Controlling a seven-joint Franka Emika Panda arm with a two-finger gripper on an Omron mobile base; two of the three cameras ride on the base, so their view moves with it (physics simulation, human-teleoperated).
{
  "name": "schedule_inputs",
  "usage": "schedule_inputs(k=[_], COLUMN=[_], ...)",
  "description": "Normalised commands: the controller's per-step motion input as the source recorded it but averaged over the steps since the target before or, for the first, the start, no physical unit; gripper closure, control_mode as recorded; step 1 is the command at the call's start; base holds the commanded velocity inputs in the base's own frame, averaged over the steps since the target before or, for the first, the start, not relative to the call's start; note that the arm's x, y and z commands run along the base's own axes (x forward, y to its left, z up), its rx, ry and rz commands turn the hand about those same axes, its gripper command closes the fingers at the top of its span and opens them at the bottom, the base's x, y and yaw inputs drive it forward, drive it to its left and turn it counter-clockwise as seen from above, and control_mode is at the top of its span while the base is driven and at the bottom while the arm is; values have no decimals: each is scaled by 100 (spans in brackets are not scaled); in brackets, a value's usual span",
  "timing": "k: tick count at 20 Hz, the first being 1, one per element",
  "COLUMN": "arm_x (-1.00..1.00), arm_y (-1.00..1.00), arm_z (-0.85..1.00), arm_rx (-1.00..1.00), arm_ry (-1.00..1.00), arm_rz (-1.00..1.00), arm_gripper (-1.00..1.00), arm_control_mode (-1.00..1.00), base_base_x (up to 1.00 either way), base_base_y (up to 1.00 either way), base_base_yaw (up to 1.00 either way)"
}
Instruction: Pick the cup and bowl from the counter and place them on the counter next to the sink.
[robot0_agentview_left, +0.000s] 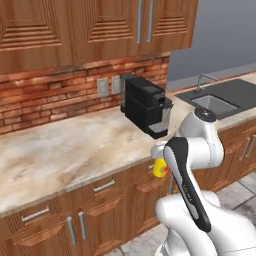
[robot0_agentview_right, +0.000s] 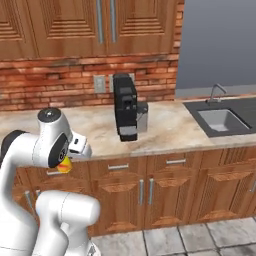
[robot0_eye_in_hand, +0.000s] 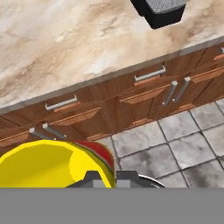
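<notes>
I have the cup (robot0_eye_in_hand: 48, 164) clamped in the gripper (robot0_eye_in_hand: 105, 180), jaws shut on its rim as best I can judge, since the fingertips show on either side of the yellow wall in the hand view. The cup hangs off the counter (robot0_agentview_left: 75, 145) edge, out over the cabinet (robot0_eye_in_hand: 144, 96) fronts and floor tiles (robot0_eye_in_hand: 175, 140), well apart from the sink (robot0_agentview_left: 215, 102).

My worry is a drop: the hold is on one side of the rim, so a quick swing toward the sink could twist the cup loose, and it would fall to the floor, not the worktop. The coffee machine (robot0_agentview_left: 145, 105) also stands between here and the sink, so a low, straight sweep risks clipping it. I would lift first, then go round in front.

The arm is folded tight, elbow high and the wrist tucked low beside the base, hand tilted so its camera looks down past the counter lip. I cannot place the bowl.
</notes>
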Motion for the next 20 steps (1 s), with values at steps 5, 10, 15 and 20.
schedule_inputs(k=[5, 10, 15, 20], arm_x=[0, 0, 0, 0], arm_y=[0, 0, 0, 0], arm_z=[0, 0, 0, 0], arm_rx=[0, 0, 0, 0], arm_ry=[0, 0, 0, 0], arm_rz=[0, 0, 0, 0], arm_gripper=[100, 100, 100, 100], arm_control_mode=[100, 100, 100, 100], base_base_x=[34, 48, 34, 21], base_base_y=[-14, -77, -94, -97], base_base_yaw=[-17, 7, 17, 20])
